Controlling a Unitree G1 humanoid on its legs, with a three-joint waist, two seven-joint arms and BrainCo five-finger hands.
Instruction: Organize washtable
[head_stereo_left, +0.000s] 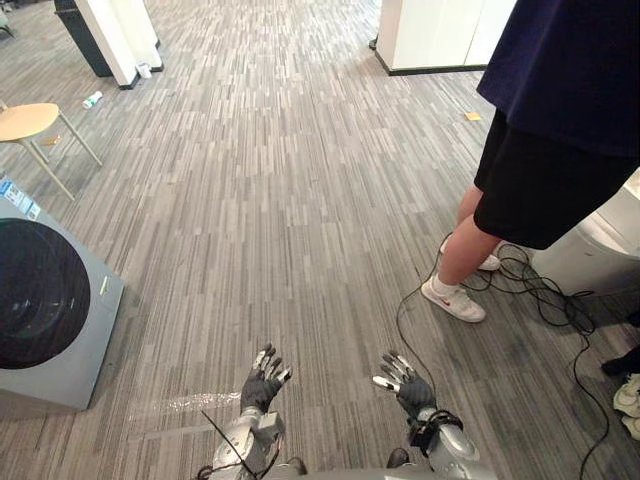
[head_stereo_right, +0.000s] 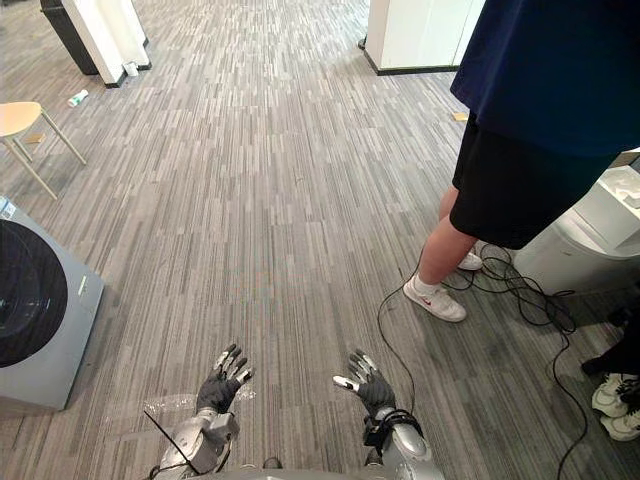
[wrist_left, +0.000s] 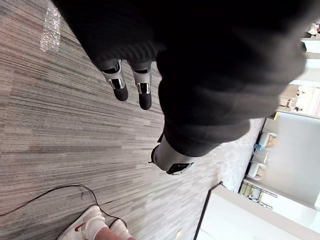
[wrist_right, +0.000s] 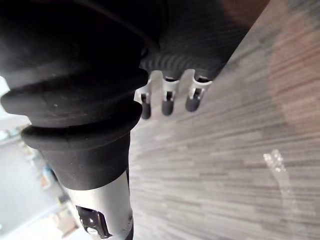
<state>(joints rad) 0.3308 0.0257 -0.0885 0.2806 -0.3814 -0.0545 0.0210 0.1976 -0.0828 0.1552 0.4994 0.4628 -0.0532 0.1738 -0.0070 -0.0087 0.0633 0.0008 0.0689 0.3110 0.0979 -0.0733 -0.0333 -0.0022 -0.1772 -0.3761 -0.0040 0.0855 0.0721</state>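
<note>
Grey striped carpet (head_stereo_left: 280, 200) all around, with a grey washer (head_stereo_left: 50, 300) taken here as the one fixed mark. Just right of the washer, low over the floor, the left hand (head_stereo_left: 262, 385): fingers straight and spread, nothing in it. Further right of the washer, the right hand (head_stereo_left: 405, 385): spread in the same way, also empty. Held apart and open like this most likely as a ready pose, with nothing near enough to grasp. Between the washer and the left hand, a clear plastic scrap (head_stereo_left: 185, 403) flat on the carpet, probably litter and no part of the job. Well right of the washer, past the right hand, a person (head_stereo_left: 560, 130) standing, perhaps there to watch. Beyond the washer, further from the robot, a stool (head_stereo_left: 25, 122) with a pale wooden seat. Far right of the washer, behind the person's legs, a white bin (head_stereo_left: 600, 250). Place of the washtable: cannot tell from here. Judged from this, no step of the task started yet; would first need to turn or walk and find the washtable.
</note>
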